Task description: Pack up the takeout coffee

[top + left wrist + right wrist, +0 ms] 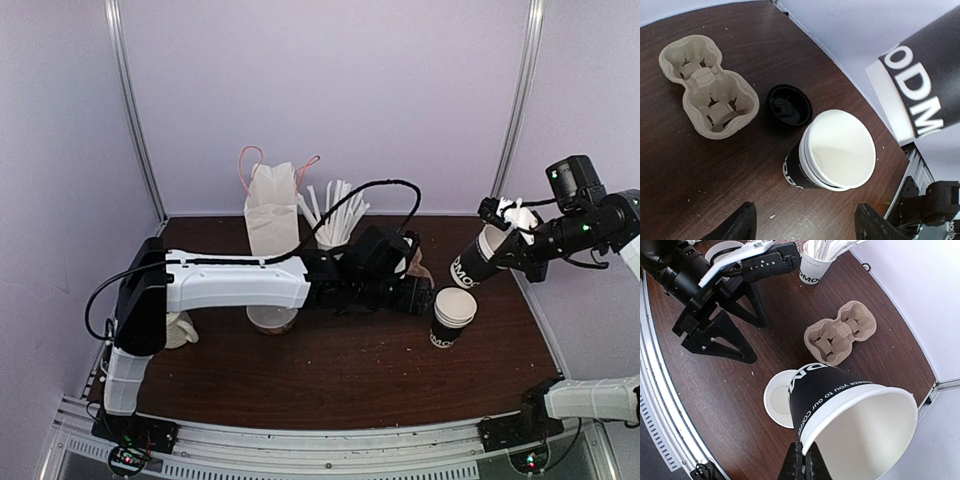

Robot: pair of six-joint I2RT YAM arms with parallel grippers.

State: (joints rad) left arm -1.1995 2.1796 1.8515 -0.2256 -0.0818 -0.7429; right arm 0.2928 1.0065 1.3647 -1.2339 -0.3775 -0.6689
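Left gripper (805,222): fingers spread wide, nothing between them. It hangs over the table (690,175) on the left side of the takeout coffee cup (832,150), not touching it.

Takeout coffee cup: upright on the table toward the right side, uncovered, white inside showing, white lettering low on its black wall. Its black lid (788,106) lies flat on the table just beside it, between the cup and the pulp carrier (704,80). The carrier has 2 pockets, both holding nothing, and sits apart from the cup.

Right gripper (802,462): fingers pinched tight on the white rim of a second black cup (840,390). This cup is off the table, tilted, mouth toward the wrist camera and base pointing down toward the standing cup.

Back of the table: 1 white cup of stirrer sticks (812,270), with 1 paper bag (272,210) upright beside it. A cream mug (180,328) sits at the left edge by the left arm.
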